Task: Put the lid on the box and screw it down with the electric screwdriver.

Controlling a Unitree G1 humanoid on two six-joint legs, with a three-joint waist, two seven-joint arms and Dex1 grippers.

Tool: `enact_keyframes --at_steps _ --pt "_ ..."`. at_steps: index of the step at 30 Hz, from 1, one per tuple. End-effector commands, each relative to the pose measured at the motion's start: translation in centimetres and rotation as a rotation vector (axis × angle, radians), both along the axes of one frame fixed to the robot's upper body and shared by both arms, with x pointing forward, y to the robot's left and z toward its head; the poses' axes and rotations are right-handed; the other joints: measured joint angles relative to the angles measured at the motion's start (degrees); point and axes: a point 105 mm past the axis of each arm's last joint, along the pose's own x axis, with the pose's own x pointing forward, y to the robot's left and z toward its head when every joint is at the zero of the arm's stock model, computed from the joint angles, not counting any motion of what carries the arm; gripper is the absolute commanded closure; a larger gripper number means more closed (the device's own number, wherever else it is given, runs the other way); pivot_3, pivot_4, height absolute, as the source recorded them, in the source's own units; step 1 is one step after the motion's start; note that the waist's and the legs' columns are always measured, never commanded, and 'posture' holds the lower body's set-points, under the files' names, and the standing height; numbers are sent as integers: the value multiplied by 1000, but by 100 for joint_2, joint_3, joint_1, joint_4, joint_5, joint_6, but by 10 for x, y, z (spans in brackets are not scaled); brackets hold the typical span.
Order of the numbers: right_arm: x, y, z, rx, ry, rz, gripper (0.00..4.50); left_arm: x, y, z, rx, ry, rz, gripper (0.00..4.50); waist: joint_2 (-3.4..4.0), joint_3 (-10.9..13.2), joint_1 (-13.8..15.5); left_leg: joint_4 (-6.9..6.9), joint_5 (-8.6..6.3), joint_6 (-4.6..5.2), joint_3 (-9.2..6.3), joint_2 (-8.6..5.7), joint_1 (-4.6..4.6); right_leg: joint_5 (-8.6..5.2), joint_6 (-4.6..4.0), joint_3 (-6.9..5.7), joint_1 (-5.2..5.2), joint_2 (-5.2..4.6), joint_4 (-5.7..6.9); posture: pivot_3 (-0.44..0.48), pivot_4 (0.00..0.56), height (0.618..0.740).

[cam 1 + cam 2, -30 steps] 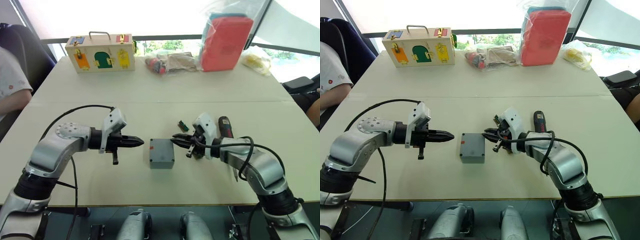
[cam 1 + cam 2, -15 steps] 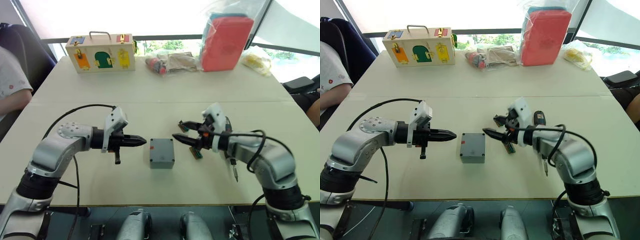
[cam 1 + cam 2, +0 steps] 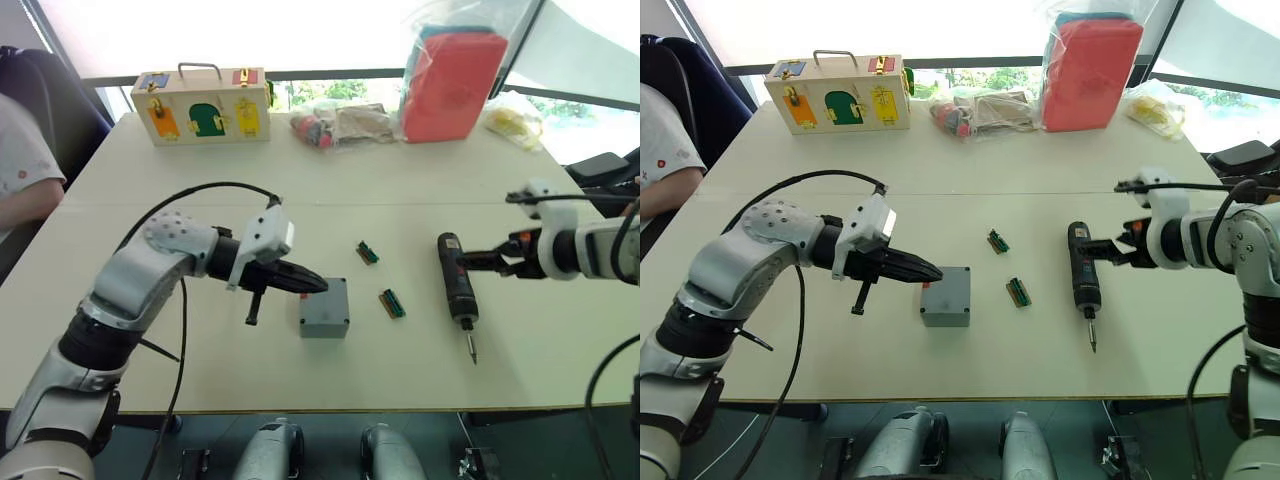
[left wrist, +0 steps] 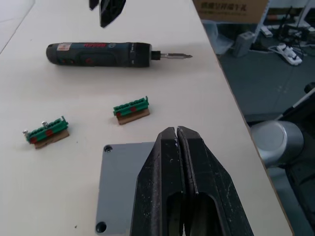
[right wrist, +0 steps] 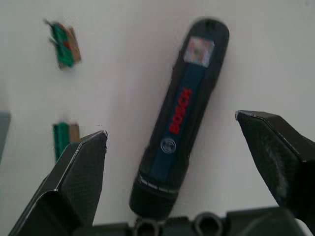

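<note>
Lidded box untouched, driver about to be picked up

Left gripper [image 3: 318, 285], fingers closed, hovers above the box [image 3: 324, 306]; right gripper [image 5: 172, 147] spreads wide over the Bosch electric screwdriver [image 3: 454, 279] beside it.

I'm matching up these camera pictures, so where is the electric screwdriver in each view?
Left eye view: electric screwdriver, right of centre on the table.
Right eye view, right of centre.
Left wrist view, lying crosswise, bit exposed.
Right wrist view, between the open right pincer fingers.
Shared landmark: green bit holder beside it.
</note>
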Motion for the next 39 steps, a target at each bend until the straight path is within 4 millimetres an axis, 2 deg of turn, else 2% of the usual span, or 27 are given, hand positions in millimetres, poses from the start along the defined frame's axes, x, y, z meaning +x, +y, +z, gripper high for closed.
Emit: enact_keyframes --at_steps 1,12,19,21,28,29,33,35,37,39 --pt "2 8 -4 29 66 19 37 0 -7 4 -22 -41 -19 4500 1 0 -24 0 0 0 0 0 1 0 0 1 0 0 1 0 150 740" --pt "12 15 -25 -41 227 7 37 -3 -9 -2 -62 -30 36 4500 1 1 -5 0 0 1 0 2 -5 0 0 1 -6 0 -4 0 150 740" --pt "5 18 -46 -112 336 48 37 -8 -10 -1 -90 -19 78 4500 1 1 -4 0 -1 1 0 2 -6 0 0 1 -6 0 -4 0 150 740" --pt "3 16 -52 -144 357 50 539 -9 -11 -1 -99 -13 88 4500 0 0 2 1 -1 1 -1 2 -5 0 0 0 -5 1 -3 0 150 740" --pt "-1 13 -66 -180 400 50 2722 -8 -8 -2 -101 -1 114 4500 -8 -5 7 2 -1 2 -4 2 -3 0 0 -3 0 3 -4 0 150 740" --pt "-1 10 -68 -187 402 39 2722 -7 -7 -2 -100 2 119 4500 -13 -8 7 2 -1 1 -4 2 -2 0 0 -3 0 3 -4 0 150 740" --pt "9 1 -62 -153 362 -33 2722 -3 -4 -5 -92 10 138 4500 -37 -22 8 3 -1 2 -5 2 2 0 0 -4 6 4 -4 0 150 740" --pt "26 -1 -42 -56 282 -116 2722 1 2 -7 -84 19 162 4500 -49 -29 0 5 -1 2 -5 2 3 1 0 -4 9 4 -4 0 150 740" --pt "52 -8 -4 55 104 -212 2722 10 12 -8 -80 40 202 4500 -40 -24 -24 6 -1 1 -3 1 6 2 -1 -2 11 4 -5 0 150 740" --pt "62 -8 17 133 16 -253 2722 14 20 -9 -80 54 224 4500 -11 -7 -25 6 -1 0 5 -1 -1 6 -5 3 -3 3 -1 0 150 740"
